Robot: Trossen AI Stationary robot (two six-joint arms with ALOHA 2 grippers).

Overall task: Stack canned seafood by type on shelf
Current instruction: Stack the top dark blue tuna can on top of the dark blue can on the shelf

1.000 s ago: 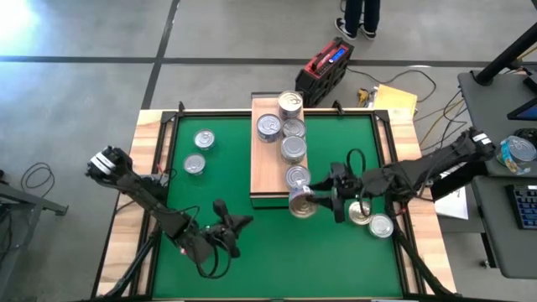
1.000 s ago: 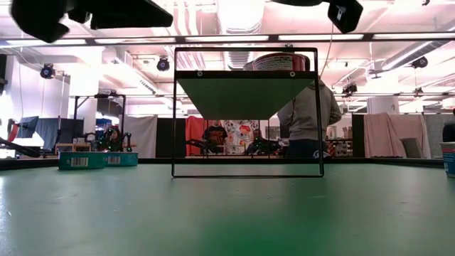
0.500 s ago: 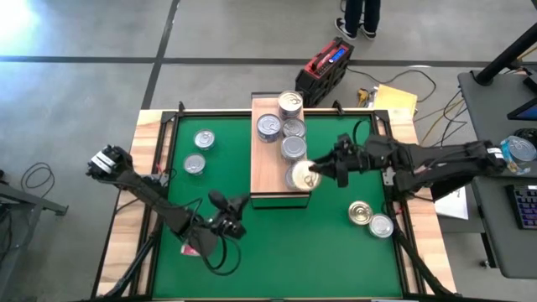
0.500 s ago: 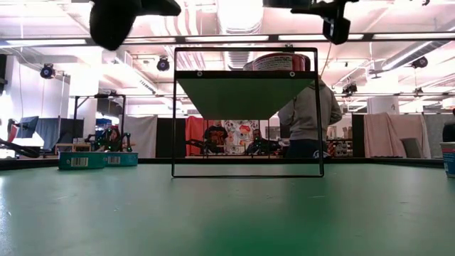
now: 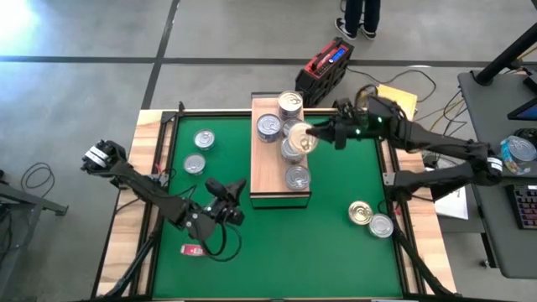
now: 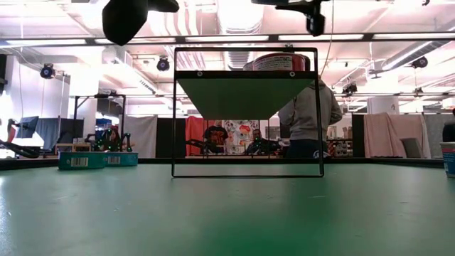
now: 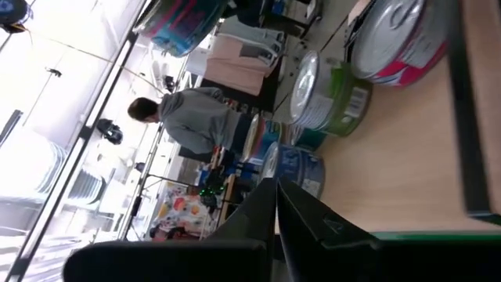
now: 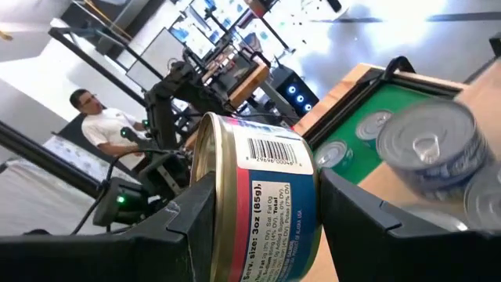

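The shelf (image 5: 267, 172) is a light-wood board on the green mat, and several silver-lidded cans (image 5: 291, 150) stand in a row on it. My right gripper (image 5: 310, 134) hangs over the shelf's far half, shut on a gold-lidded can (image 5: 301, 137) with a red and blue label (image 8: 262, 200). My left gripper (image 5: 232, 195) is shut and holds nothing. It floats above the mat, left of the shelf's near end, and its wrist view looks at the shelf's cans (image 7: 325, 94). Two cans (image 5: 200, 151) stand on the mat at the left and two (image 5: 370, 218) at the right. My right gripper pinches the can between its two fingers (image 8: 184, 231), one on the gold-lid end (image 8: 202, 176) and one on the opposite flat end (image 8: 317, 192). The fingers come level from the table's right. The can is lifted clear above the shelf's cans and tilted, lid partly up.
A small red flat object (image 5: 194, 249) lies on the mat near the front left. The mat has a wooden border (image 5: 149, 159). A red case (image 5: 327, 67) and a person's feet (image 5: 359, 21) are beyond the far edge. A desk (image 5: 503, 126) stands to the right.
My right gripper has carried the gold-lidded can from the shelf's near end toward the far edge and upward, and the can now hangs over the cans farther along the shelf. My left gripper has risen, shifted toward the far edge and rolled, staying shut.
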